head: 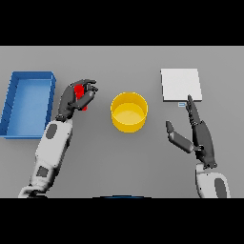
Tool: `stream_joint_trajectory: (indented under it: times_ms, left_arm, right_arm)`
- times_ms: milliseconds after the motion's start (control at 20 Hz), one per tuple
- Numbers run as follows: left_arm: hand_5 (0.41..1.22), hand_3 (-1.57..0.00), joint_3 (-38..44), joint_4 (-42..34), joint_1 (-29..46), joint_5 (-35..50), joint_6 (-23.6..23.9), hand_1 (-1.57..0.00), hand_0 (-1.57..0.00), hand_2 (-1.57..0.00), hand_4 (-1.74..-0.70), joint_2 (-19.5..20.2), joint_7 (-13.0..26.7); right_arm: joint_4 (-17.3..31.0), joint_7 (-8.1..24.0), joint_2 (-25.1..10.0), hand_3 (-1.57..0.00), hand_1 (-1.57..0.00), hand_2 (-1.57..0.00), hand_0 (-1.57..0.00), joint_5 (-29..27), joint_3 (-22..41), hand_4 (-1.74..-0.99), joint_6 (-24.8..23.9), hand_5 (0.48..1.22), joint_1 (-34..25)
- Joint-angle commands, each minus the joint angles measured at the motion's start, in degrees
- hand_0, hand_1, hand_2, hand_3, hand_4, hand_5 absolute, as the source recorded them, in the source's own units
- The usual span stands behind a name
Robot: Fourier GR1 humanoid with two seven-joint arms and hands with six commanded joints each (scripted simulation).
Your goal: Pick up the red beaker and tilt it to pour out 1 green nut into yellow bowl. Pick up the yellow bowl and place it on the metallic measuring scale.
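My left hand (76,99) is curled round the red beaker (81,91), left of the yellow bowl (129,111). Only parts of the beaker show between the fingers; its contents are hidden. The bowl stands at the table's middle, a short gap to the right of that hand; I cannot make out anything inside it. The metallic measuring scale (180,84), a pale square plate, lies at the back right. My right hand (199,134) rests open just in front of the scale, fingers pointing toward its front edge, thumb spread toward the bowl.
A blue rectangular tray (13,102) lies at the left edge of the table, just left of my left arm.
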Motion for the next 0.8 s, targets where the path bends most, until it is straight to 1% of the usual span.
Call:
stream_joint_trajectory:
  times_ms: [0, 50, 150, 250, 300, 400, 450, 500, 600, 650, 750]
  left_arm:
    - [1.047, -1.02, 0.12, 0.92, -0.53, -0.62, 0.60, -1.01, -1.00, -1.02, -1.44, 0.07, -0.95]
    - [1.082, -1.13, 0.46, 1.83, -0.95, -0.83, 0.84, -1.13, -1.12, -1.13, -1.44, -0.20, -2.40]
    - [1.132, -1.29, 0.85, 1.81, -0.88, -0.97, 1.10, -1.29, -1.28, -1.29, -1.45, -0.85, -3.12]
    - [1.129, -1.39, 1.22, 1.53, -0.64, -0.72, 1.89, -1.39, -1.38, -1.39, -1.55, -0.81, -5.07]
    - [1.123, -1.43, 1.09, 1.41, -1.12, -0.17, 1.71, -1.42, -1.42, -1.43, -1.59, -0.78, -4.75]
    - [1.112, -1.48, 0.79, 0.79, -0.92, 0.75, 1.51, -1.48, -1.48, -1.48, -1.64, -0.54, -5.24]
    - [1.108, -1.50, 0.52, 0.07, -1.29, 0.96, 1.91, -1.50, -1.49, -1.50, -1.66, -0.42, -5.13]
    - [1.103, -1.51, 0.05, -1.19, -1.12, 1.15, 2.11, -1.51, -1.51, -1.51, -1.68, -0.08, -5.49]
    - [1.098, -1.53, -0.85, -3.43, -1.46, 1.09, 2.98, -1.53, -1.53, -1.53, -1.70, 0.73, -4.64]
    - [1.097, -1.54, -1.47, -4.80, -1.51, 0.82, 3.34, -1.54, -1.54, -1.54, -1.71, 1.23, -3.96]
    - [1.101, -1.55, -4.89, -8.67, -1.51, -1.54, 3.65, -1.55, -1.55, -1.55, -1.72, 2.09, -1.41]
  right_arm:
    - [0.04, -0.14, 0.02, 0.00, 0.00, 0.00, 0.00, -0.09, -0.11, -1.287, -0.05, 0.684, 0.23]
    - [0.92, 0.80, -0.01, 0.00, 0.00, 0.00, 0.00, -0.44, -0.52, -1.290, -0.02, 0.684, -0.61]
    - [1.29, 0.58, 0.17, 0.00, 0.00, 0.00, 0.00, -0.51, -0.39, -1.293, 0.10, 0.682, -1.34]
    - [1.47, -0.03, 0.08, 0.00, 0.00, 0.00, 0.00, -1.20, -0.62, -1.303, 0.57, 0.682, -0.75]
    - [2.40, -0.09, 0.29, 0.00, 0.00, 0.00, 0.00, -0.25, -0.27, -1.296, 0.14, 0.682, -1.57]
    - [2.49, -1.64, 0.43, 0.00, 0.00, 0.00, 0.00, 0.24, 0.13, -1.281, 0.08, 0.676, -1.22]
    - [2.05, -0.90, 0.58, 0.00, 0.00, 0.00, 0.00, 0.88, 0.47, -1.274, -0.30, 0.674, -1.66]
    - [2.27, -1.08, 0.12, 0.00, 0.00, 0.00, 0.00, 1.23, 0.24, -1.263, -0.46, 0.671, -1.53]
    - [1.59, -1.52, 0.46, 0.00, 0.00, 0.00, 0.00, 1.68, 0.86, -1.258, -0.55, 0.669, -0.97]
    - [2.06, -1.93, 0.20, 0.00, 0.00, 0.00, 0.00, 1.65, 0.58, -1.255, -0.54, 0.672, -0.97]
    - [1.77, -1.39, 0.74, 0.00, 0.00, 0.00, 0.00, 2.24, 0.95, -1.245, -1.11, 0.673, -1.60]
